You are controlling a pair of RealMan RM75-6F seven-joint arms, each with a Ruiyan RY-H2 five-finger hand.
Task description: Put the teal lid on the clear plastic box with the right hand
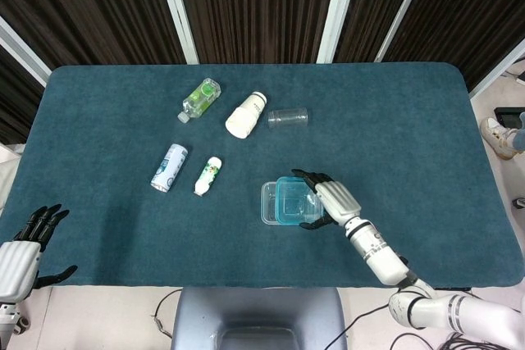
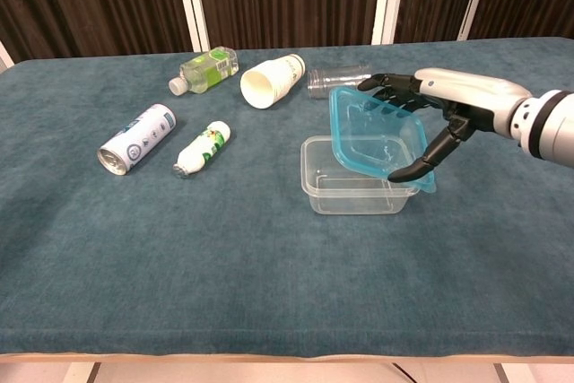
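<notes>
The clear plastic box (image 1: 269, 202) (image 2: 350, 195) stands open on the table near its front middle. My right hand (image 1: 326, 199) (image 2: 439, 105) holds the teal lid (image 1: 295, 201) (image 2: 377, 139) from the right, thumb at its near edge and fingers at its far edge. The lid hangs tilted just above the box, its low near edge close to the box's right rim. My left hand (image 1: 33, 239) hovers open off the table's front left corner, holding nothing; the chest view does not show it.
Behind the box lie a clear cup (image 1: 288, 118) (image 2: 339, 82), a white paper cup (image 1: 246, 115) (image 2: 272, 81) and a green bottle (image 1: 201, 98) (image 2: 205, 70). To the left lie a can (image 1: 169, 167) (image 2: 136, 138) and a small white bottle (image 1: 208, 175) (image 2: 204, 148).
</notes>
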